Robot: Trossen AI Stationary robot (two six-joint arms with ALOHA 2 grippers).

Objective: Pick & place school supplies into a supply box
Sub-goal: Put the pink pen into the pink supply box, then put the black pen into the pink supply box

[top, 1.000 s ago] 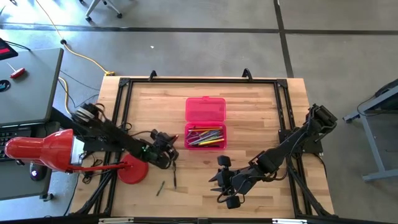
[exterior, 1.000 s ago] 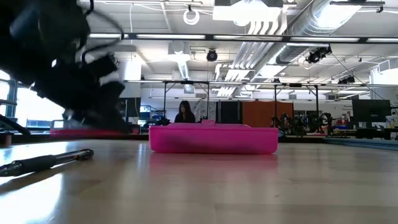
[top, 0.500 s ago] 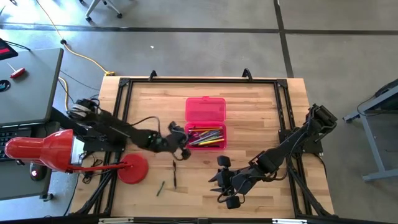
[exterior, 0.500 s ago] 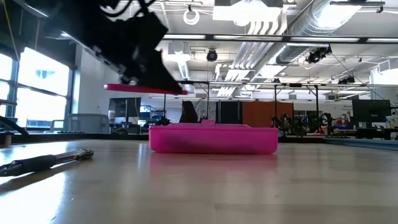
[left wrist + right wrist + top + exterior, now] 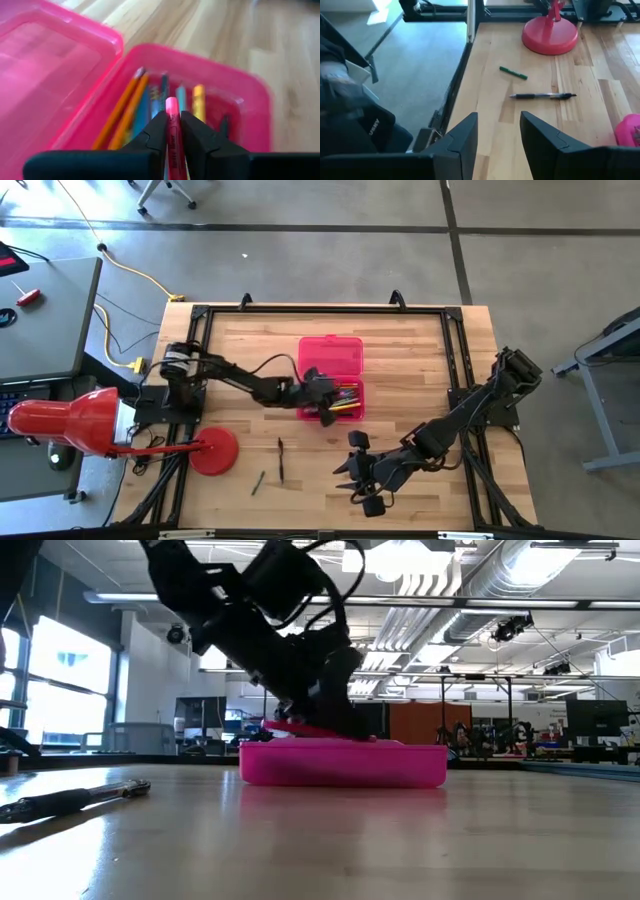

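Note:
The supply box [image 5: 330,357] is a bright pink case lying open mid-table, its tray [image 5: 240,95] holding several pens and pencils [image 5: 342,396]. My left gripper [image 5: 323,406] hovers over the tray's near left part, opening around a pink pen [image 5: 172,131]. In the low view this pen [image 5: 312,728] shows just above the box rim [image 5: 340,746]. My right gripper [image 5: 352,480] hangs open over the near right of the table. A black pen [image 5: 281,460] and a short green pencil [image 5: 258,482] lie flat on the wood. My left gripper has the pink pen's shaft [image 5: 173,142] between its two fingers. The pen runs along the fingers, its free end [image 5: 171,103] sticking out past the tips over the tray. The fingers slant down from the table's left. The pen is lifted clear, slightly tilted.
A red round disc base [image 5: 213,451] stands at the near left, also seen in the right wrist view [image 5: 550,36]. A black frame [image 5: 320,310] runs round the table's edges. Bare wood lies between the box and my right gripper.
My left gripper has swung from beside the red disc toward the table's right and far side, rising and turning on the way. It now hangs low over the box's tray. The pink pen has travelled with it, from level in mid-air to tilted just above the rim.

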